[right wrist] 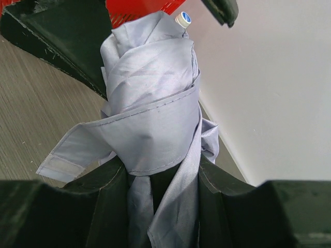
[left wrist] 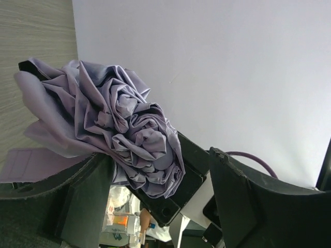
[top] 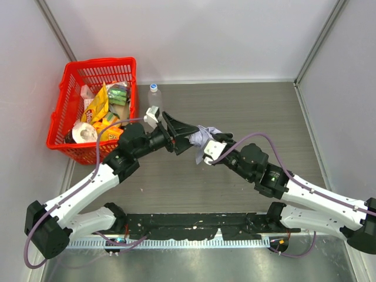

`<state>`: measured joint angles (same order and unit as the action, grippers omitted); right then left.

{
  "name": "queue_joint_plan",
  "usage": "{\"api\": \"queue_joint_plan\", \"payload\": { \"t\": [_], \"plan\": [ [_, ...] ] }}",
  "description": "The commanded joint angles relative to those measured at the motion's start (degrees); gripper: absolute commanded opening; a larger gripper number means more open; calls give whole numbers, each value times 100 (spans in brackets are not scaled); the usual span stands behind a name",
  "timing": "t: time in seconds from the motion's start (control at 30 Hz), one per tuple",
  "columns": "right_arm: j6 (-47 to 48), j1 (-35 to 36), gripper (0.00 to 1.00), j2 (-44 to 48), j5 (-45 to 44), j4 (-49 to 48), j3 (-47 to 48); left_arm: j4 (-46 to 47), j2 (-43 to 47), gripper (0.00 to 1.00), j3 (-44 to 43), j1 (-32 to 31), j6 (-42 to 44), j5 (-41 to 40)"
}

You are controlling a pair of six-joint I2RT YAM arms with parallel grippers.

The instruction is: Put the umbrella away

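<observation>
Over the middle of the counter [top: 252,111], the umbrella [top: 202,136] is being held by the right fingers [right wrist: 77,212], which are clamping on its bunched lavender fabric. The left fingers [top: 179,124] are standing wide apart on either side of the umbrella's other end. In the left wrist view one of them seems to be lying against the folds, while the other is standing clear of them. The umbrella's strap [right wrist: 62,166] is hanging loose to one side, its fastening patch showing. At the far left of the counter a red basket [top: 104,60] is sitting full of packets [top: 100,106]. A clear bottle [top: 154,98] is standing upright just beside the basket's right wall, beyond the left fingers.
</observation>
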<state>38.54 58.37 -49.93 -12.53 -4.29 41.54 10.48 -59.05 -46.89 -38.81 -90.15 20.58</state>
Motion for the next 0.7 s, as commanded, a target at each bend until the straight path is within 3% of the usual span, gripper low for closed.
{"api": "queue_joint_plan", "payload": {
  "t": [0.0, 0.17, 0.33, 0.4, 0.47, 0.6, 0.67],
  "plan": [
    [39, 25, 1, 10, -21, -441, 284, 218, 16, 73, 14, 40, -266, -124],
    [57, 34, 1, 45, 32, -476, 302, 226, -124, 53, -109, 49, -222, -151],
    [57, 60, 1, 98, 49, -432, 337, 130, -142, 41, -223, 31, -135, -247],
    [83, 78, 1, 115, 67, -397, 355, -71, -125, 43, -346, 40, -3, -282],
    [118, 87, 1, 124, 67, -353, 381, -256, -151, 59, -443, 40, 102, -283],
    [144, 113, 1, 98, 93, -274, 425, -397, -221, 65, -505, 40, 147, -256],
    [171, 131, 1, 98, 85, -247, 452, -415, -291, 61, -549, 31, 173, -212]
  ]
}}
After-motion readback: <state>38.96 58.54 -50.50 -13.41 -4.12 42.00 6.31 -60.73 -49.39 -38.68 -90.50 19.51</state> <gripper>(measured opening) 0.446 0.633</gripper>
